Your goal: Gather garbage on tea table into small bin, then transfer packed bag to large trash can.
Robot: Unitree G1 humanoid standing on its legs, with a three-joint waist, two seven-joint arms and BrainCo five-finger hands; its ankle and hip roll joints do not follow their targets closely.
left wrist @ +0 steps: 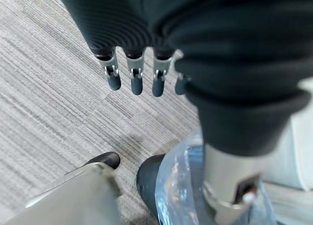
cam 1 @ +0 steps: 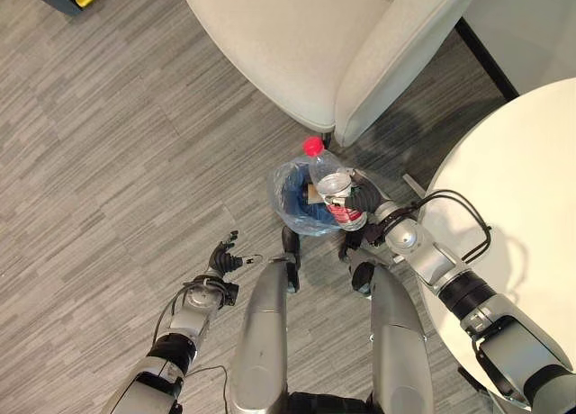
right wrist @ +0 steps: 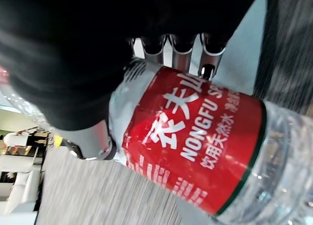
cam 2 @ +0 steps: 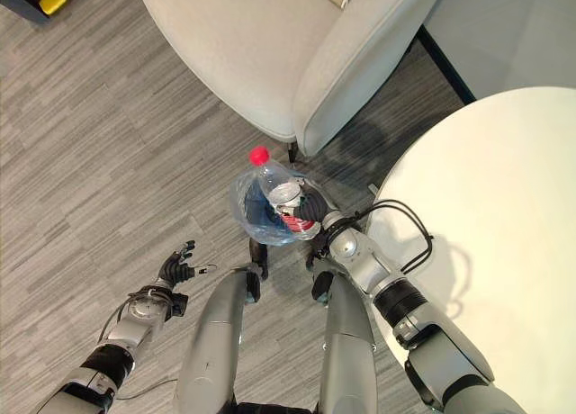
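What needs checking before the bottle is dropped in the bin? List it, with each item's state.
1. Right hand curled round the bottle: ok.
2. Bottle over the bin: ok, it hangs above the blue-bagged opening.
3. Red cap on: ok.
4. Bag mouth open: ok, the bag spreads round the rim.
5. Left hand out of the way: ok, fingers relaxed, over the floor beside the bin.
6. Room left in the bin: cannot tell, bottle and hand cover the inside.
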